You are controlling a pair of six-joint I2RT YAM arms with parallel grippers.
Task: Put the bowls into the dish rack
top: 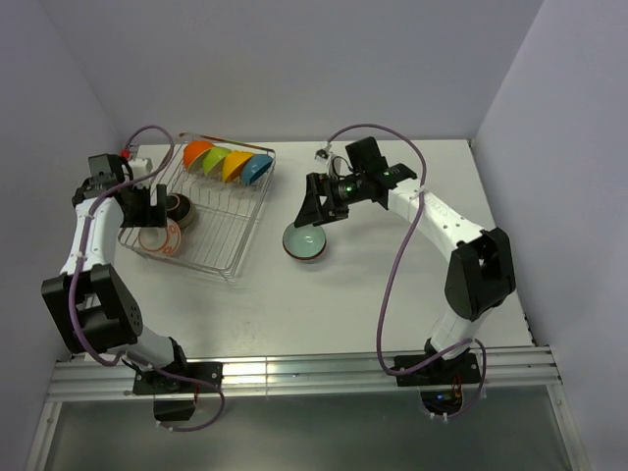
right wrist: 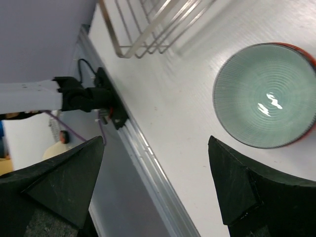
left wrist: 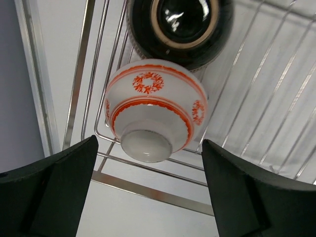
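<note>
The silver wire dish rack [top: 228, 235] stands at the left of the table. Orange [top: 199, 154], green [top: 218, 160], yellow [top: 235, 165] and blue [top: 257, 169] bowls stand on edge along its back. A dark bowl [top: 180, 209] and a white bowl with orange pattern [top: 160, 238] lie at its left end. They also show in the left wrist view, the dark bowl [left wrist: 180, 27] beyond the white one [left wrist: 153, 111]. My left gripper [top: 147, 204] [left wrist: 148, 197] is open and empty above the white bowl. A pale teal bowl [top: 305, 242] [right wrist: 264, 94], red-brown outside, sits upright on the table right of the rack. My right gripper [top: 318, 208] [right wrist: 155, 187] is open and empty just above and behind it.
A small camera is mounted on the right arm's wrist. The rack's near corner [right wrist: 143, 29] shows in the right wrist view. An aluminium rail [top: 294, 371] runs along the table's front edge. Walls close in at the back and both sides.
</note>
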